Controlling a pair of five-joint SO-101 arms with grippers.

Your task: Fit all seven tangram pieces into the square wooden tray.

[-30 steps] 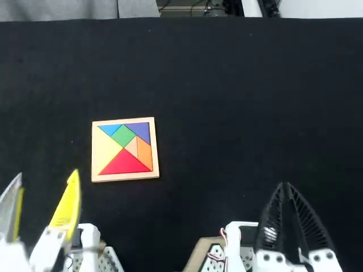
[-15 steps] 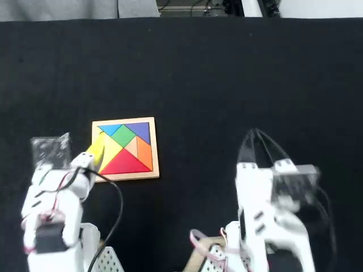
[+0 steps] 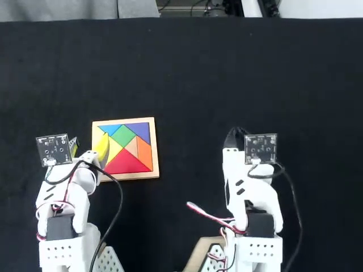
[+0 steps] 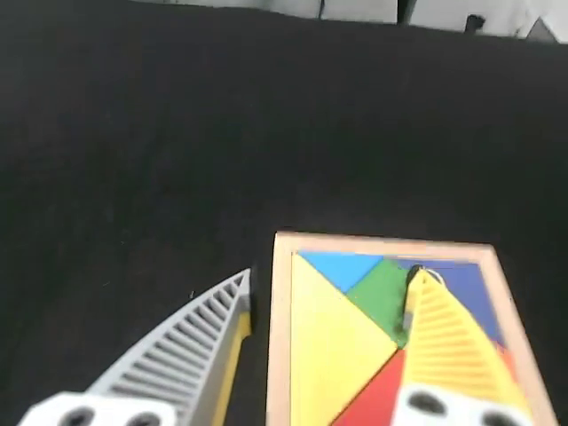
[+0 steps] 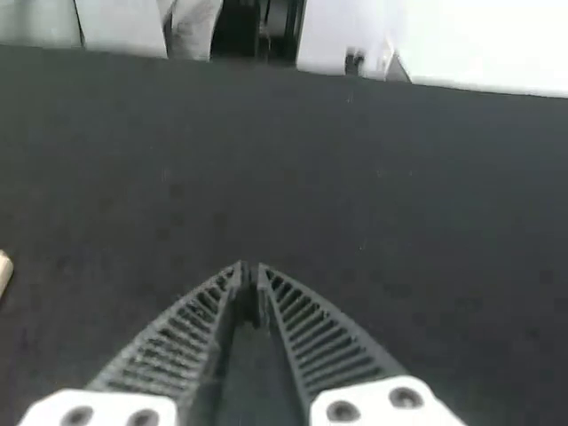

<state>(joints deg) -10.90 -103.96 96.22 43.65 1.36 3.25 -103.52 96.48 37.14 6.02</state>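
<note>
On black counter (image 3: 255, 73): found square wooden tray (image 3: 126, 178) packed with tangram pieces (image 3: 126, 163) | found left tool (image 4: 333, 280) released, straddling its rim, likely to steady it | found right tool (image 5: 249, 271) clenched, empty, well apart.

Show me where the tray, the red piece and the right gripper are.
tray (image 3: 130, 177), high view, rim nearest the arms.
red piece (image 3: 126, 164), high view, its middle.
right gripper (image 5: 249, 268), right wrist view, between the tips of its shut jaws.

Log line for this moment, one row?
tray: tangram pieces fitted in | left gripper: open, straddling tray edge | right gripper: shut, empty, over table
</note>
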